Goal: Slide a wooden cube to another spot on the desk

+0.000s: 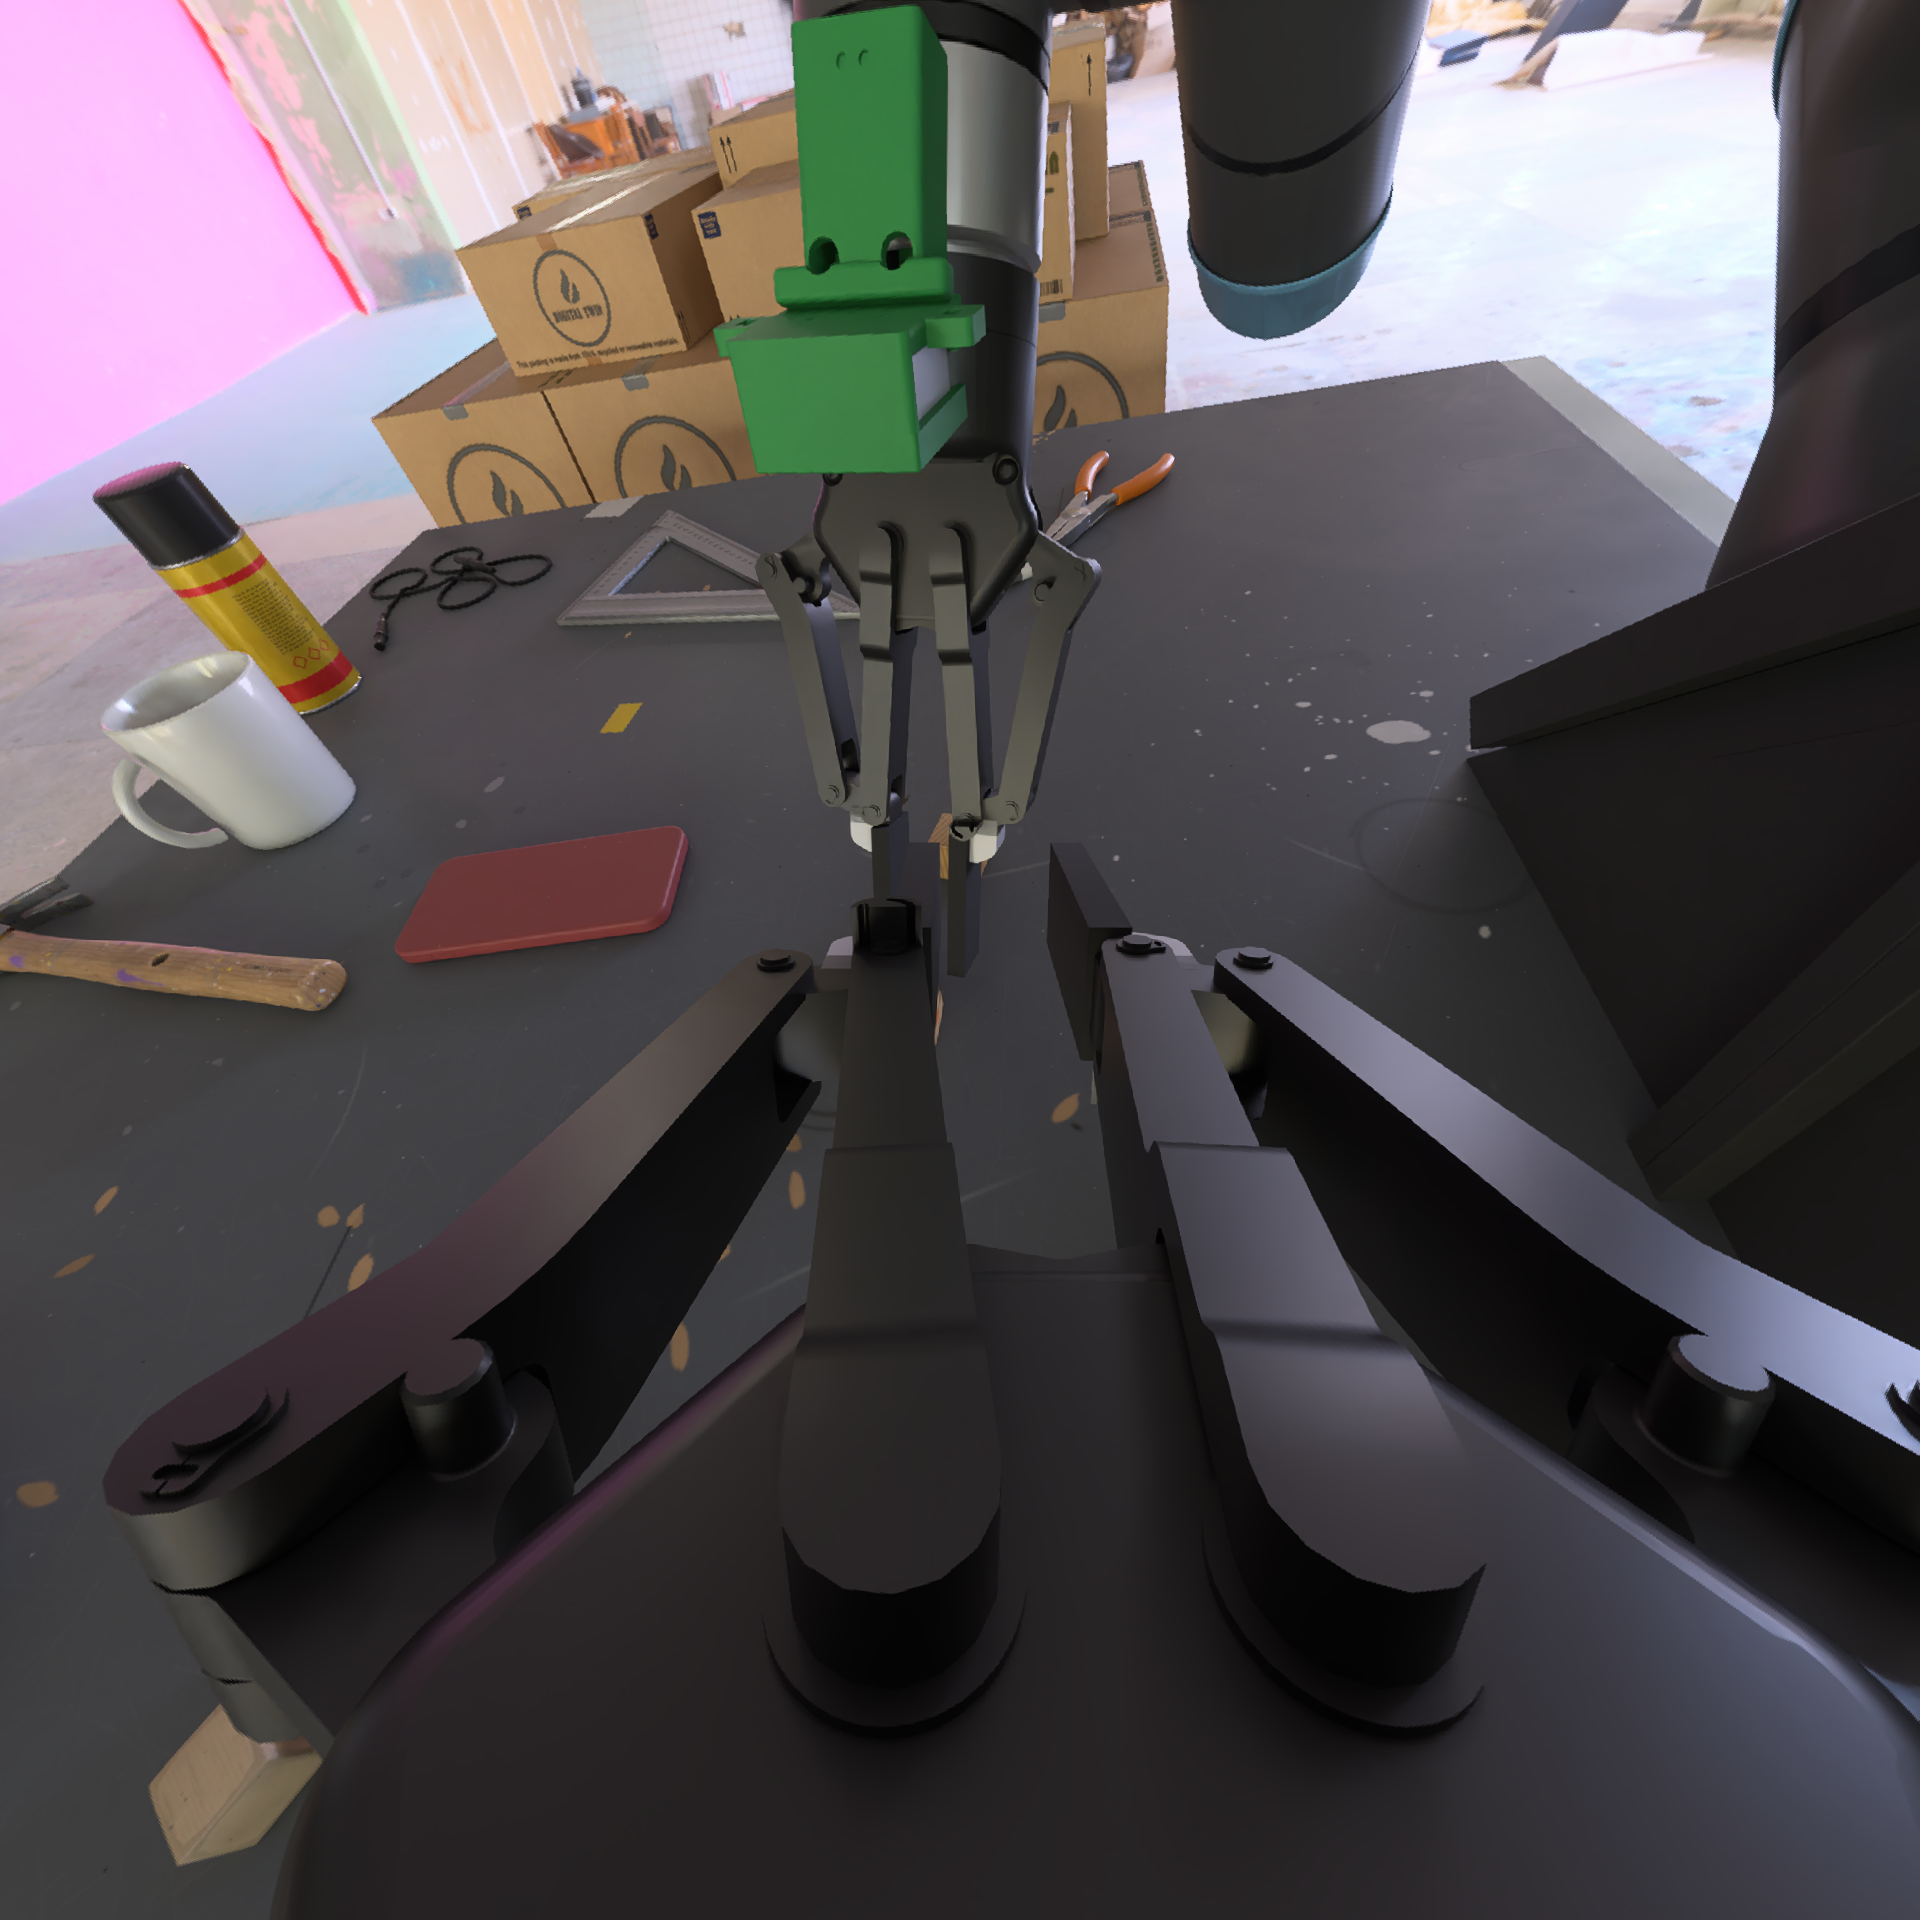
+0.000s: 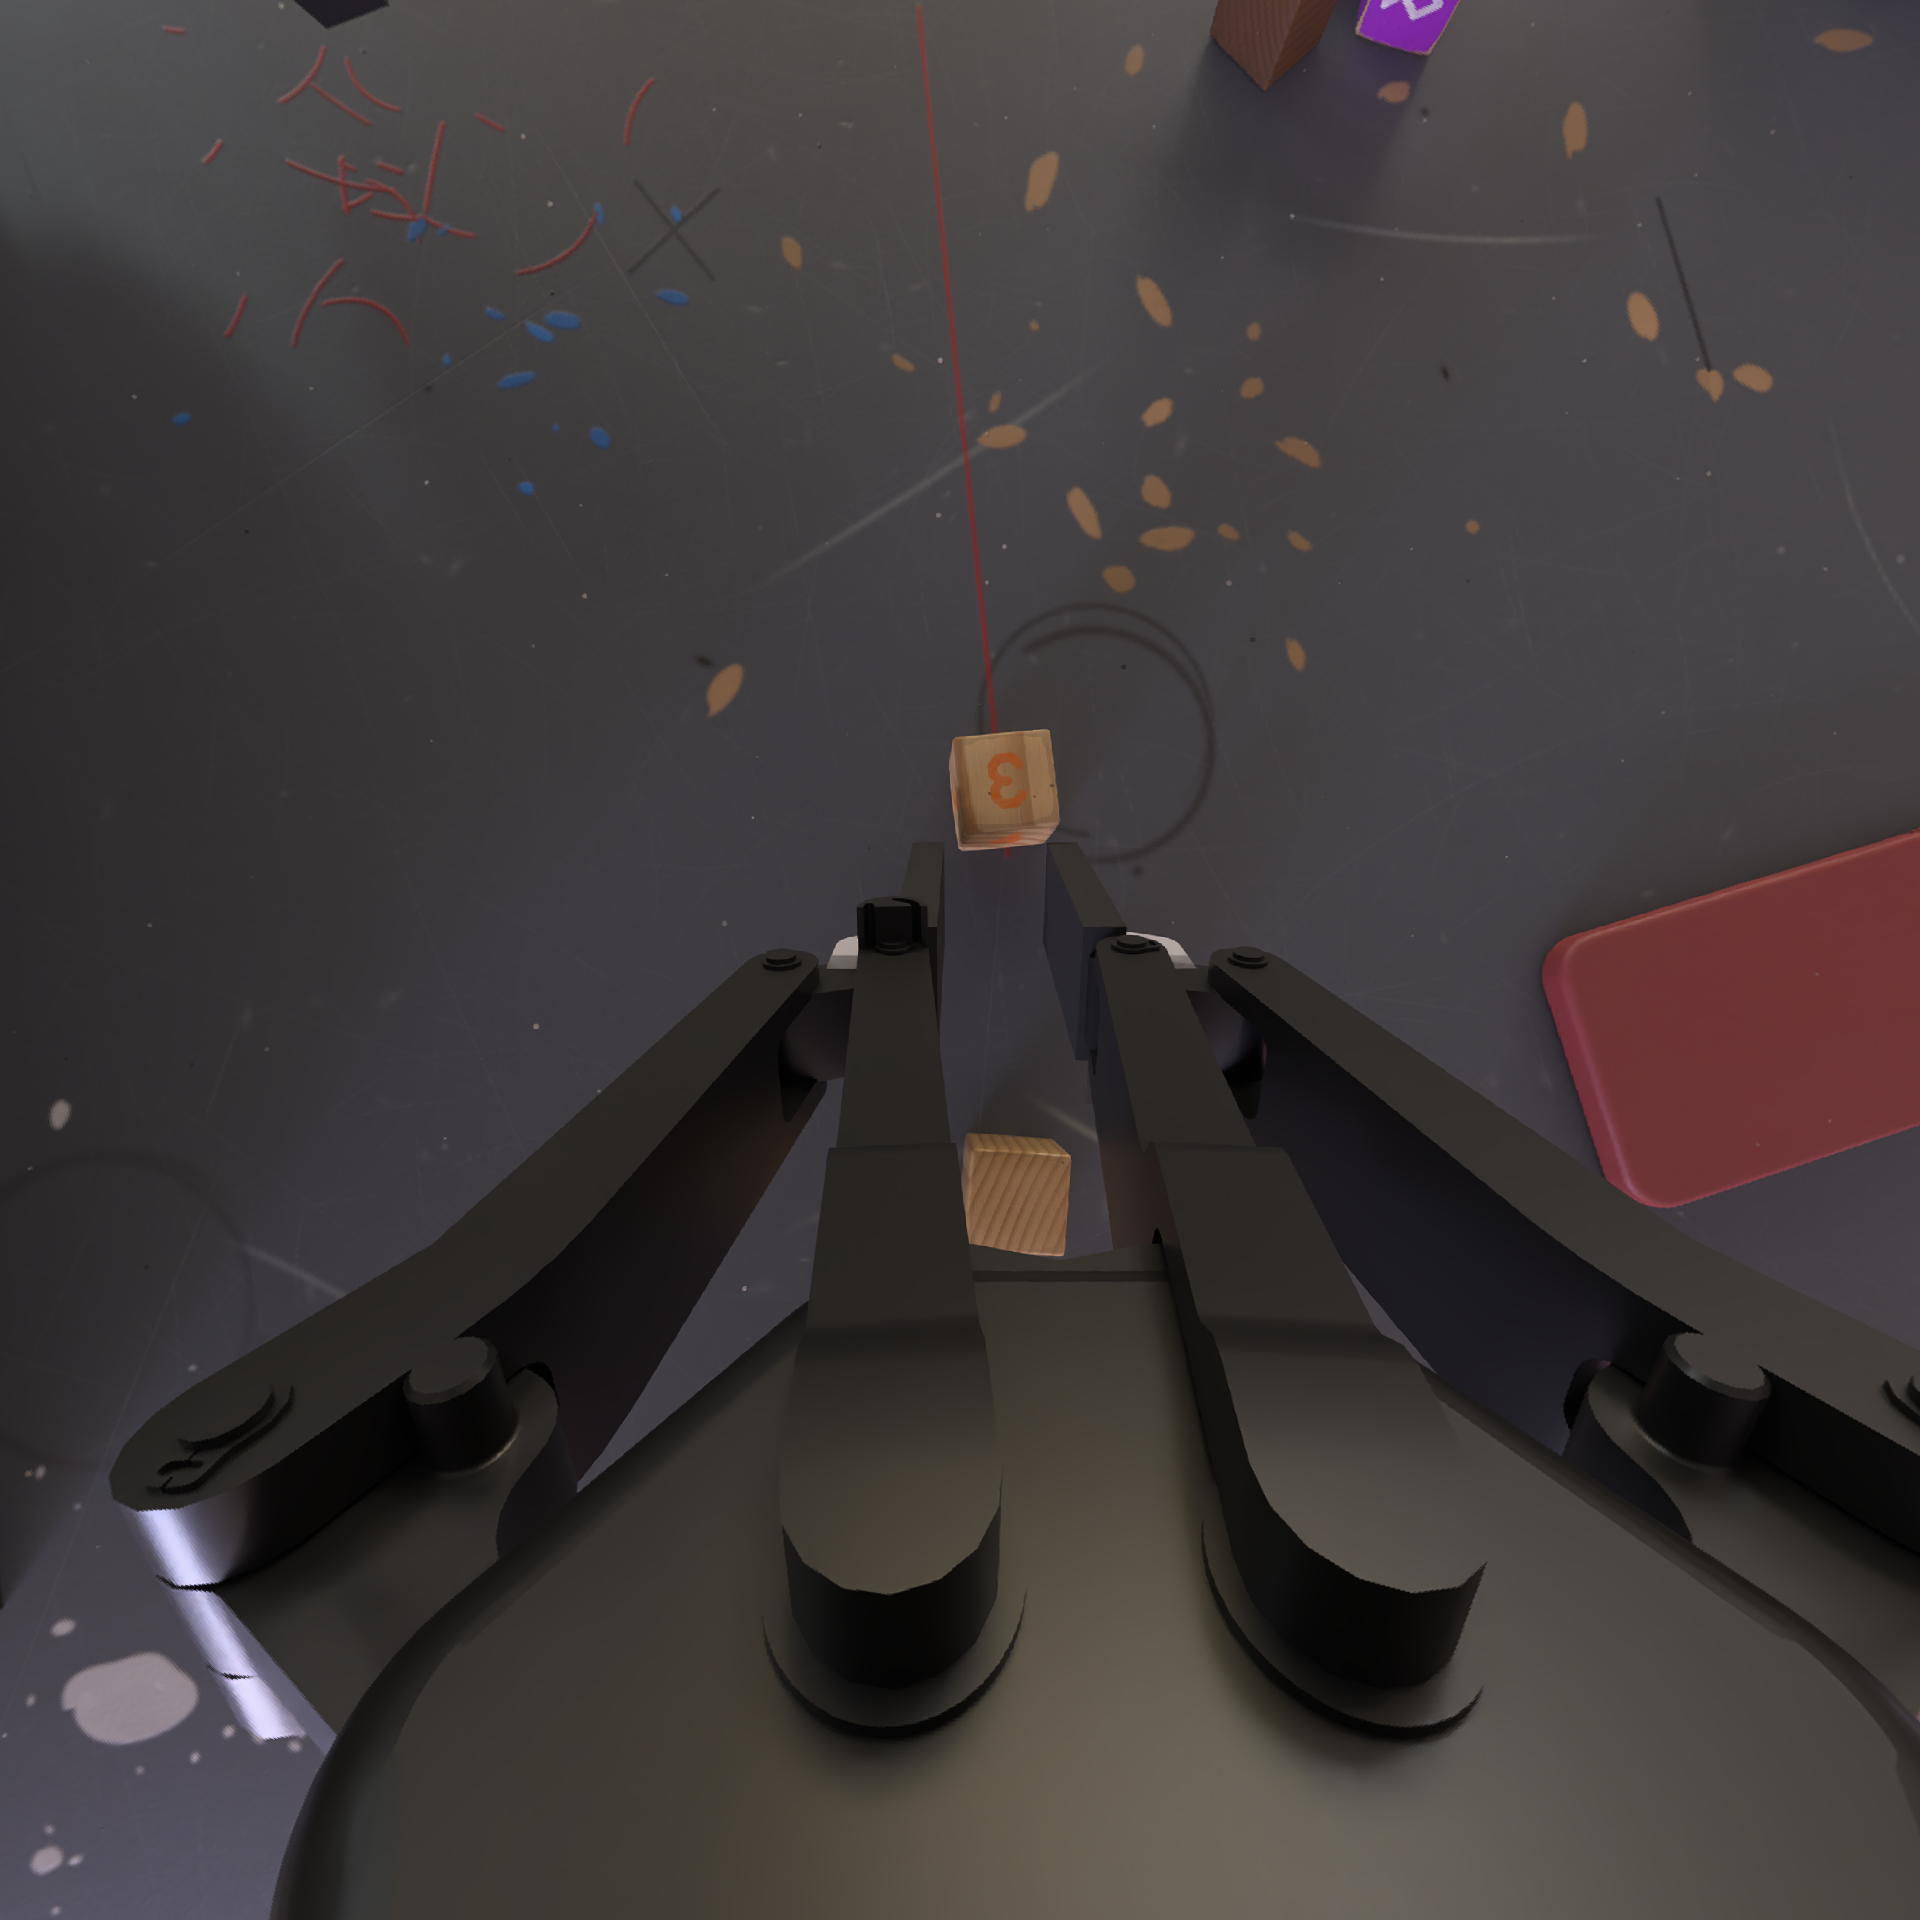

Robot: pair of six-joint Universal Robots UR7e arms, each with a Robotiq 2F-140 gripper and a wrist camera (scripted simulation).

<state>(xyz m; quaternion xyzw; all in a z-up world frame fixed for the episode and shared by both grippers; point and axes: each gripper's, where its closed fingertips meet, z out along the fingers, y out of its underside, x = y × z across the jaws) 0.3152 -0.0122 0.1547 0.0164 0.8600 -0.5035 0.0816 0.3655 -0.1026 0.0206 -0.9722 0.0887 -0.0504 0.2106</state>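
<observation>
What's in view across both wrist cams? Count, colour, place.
wooden cube with orange mark: 1, tan, on the desk at the tips of the right hand
plain wooden cube: 1, tan, seen between that hand's fingers
flat rounded pad: 1, red, mid-desk
ceramic mug: 1, white, left edge
spray can: 1, yellow, black cap, behind mug
wooden-handled hammer: 1, brown, left edge
coiled cord: 1, black, far side
metal triangular square: 1, grey, beside cord
pliers: 1, orange handles, far side
cardboard boxes: several, brown, beyond desk
wooden block: 1, brown, top edge
small block: 1, purple, beside it
pale wooden block: 1, bottom-left corner
desk: 1, dark grey
left hand: black, open, empty
right hand: black, green mount above, grip unclear
</observation>
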